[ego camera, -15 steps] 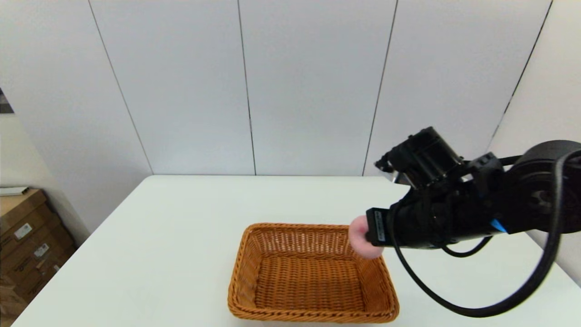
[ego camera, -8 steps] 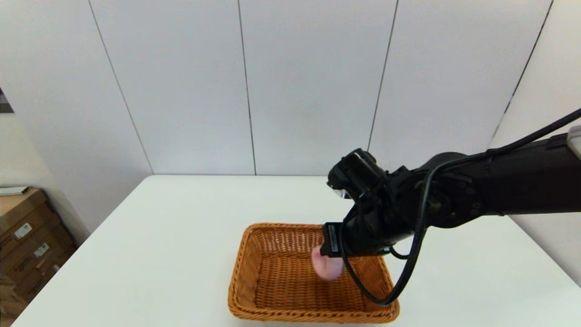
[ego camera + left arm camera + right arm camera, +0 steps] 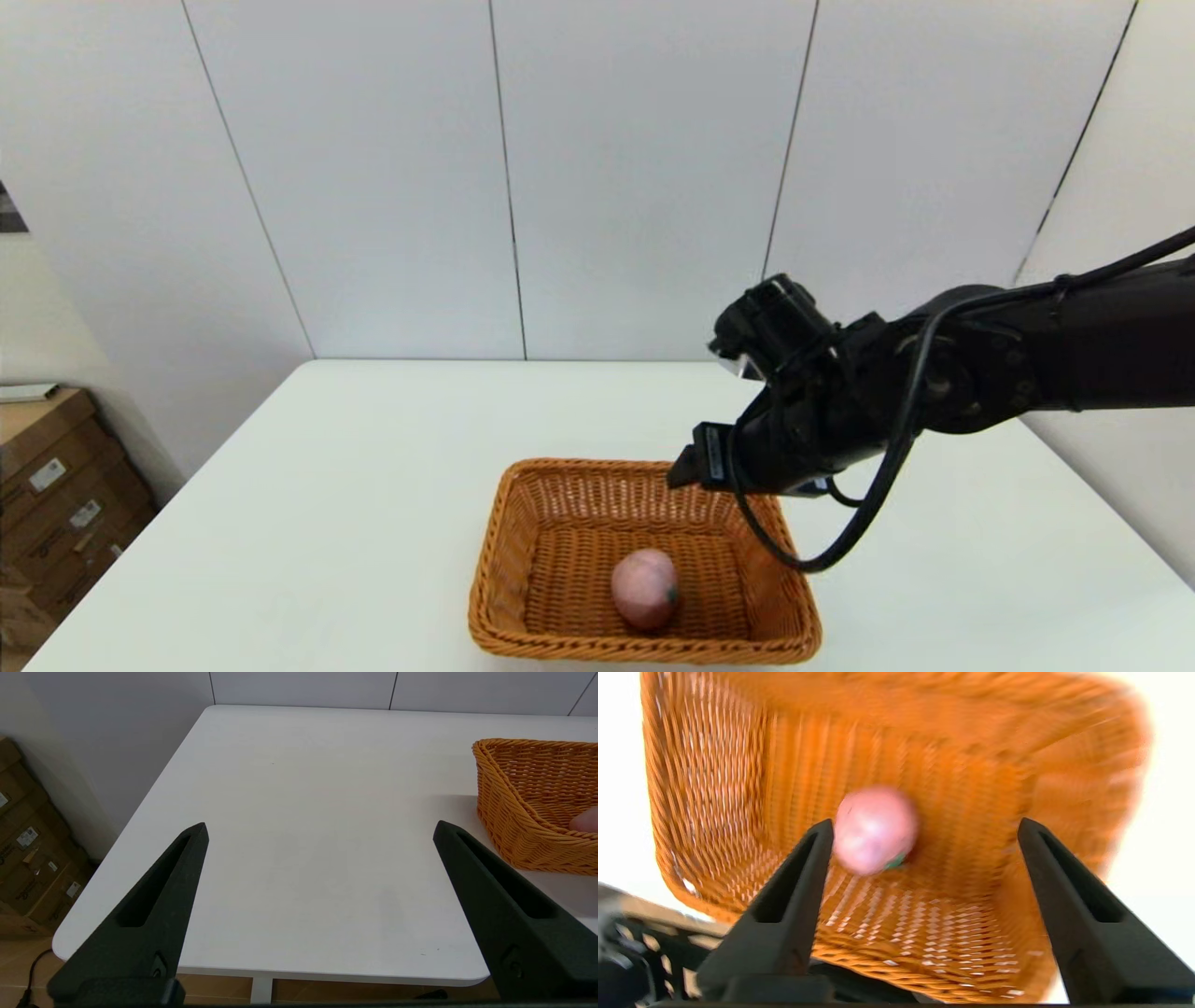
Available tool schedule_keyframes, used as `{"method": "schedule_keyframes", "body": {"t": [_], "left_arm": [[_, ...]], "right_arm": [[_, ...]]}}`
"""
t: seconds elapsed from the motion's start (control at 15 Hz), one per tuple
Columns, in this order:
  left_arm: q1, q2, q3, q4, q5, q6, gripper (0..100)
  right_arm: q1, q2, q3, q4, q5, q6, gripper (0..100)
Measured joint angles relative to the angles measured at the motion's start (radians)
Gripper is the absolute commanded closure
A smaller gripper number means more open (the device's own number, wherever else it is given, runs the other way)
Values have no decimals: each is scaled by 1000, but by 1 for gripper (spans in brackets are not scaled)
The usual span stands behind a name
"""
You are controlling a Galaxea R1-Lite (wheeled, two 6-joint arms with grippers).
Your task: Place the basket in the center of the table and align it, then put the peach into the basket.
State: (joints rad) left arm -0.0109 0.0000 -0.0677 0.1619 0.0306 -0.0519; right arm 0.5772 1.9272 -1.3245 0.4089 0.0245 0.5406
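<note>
- The place reads as a robot test bay or lab room rather than a home, fitted out plainly.
- Pale grey wall panels point(image 3: 635, 177) with thin dark vertical seams stand beyond the black right gripper point(image 3: 686, 467), closing off the far side and running round to its right.
- Under that gripper lies a large plain white rectangular table point(image 3: 355, 485) with rounded corners, bearing only one orange-brown woven wicker basket point(image 3: 495, 560).
- Well off to the gripper's left, past the table edge, brown cardboard boxes point(image 3: 56, 504) with small white labels are stacked on the floor.
- The left wrist view shows a brownish floor point(image 3: 28, 961) beneath the table's edge, with a dark cable lying on it.
</note>
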Motion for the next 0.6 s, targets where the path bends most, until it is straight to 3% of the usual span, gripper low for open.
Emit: {"method": "schedule_keyframes", "body": {"t": [0.27, 0.47, 0.6], "left_arm": [[0, 0, 0, 0, -1, 0, 0], [0, 0, 0, 0, 0, 0, 0], [0, 0, 0, 0, 0, 0, 0]], "right_arm": [[-229, -57, -1, 29, 36, -59, 0], [-469, -79, -3, 39, 69, -133, 0], [-634, -83, -5, 46, 126, -202, 0]]}}
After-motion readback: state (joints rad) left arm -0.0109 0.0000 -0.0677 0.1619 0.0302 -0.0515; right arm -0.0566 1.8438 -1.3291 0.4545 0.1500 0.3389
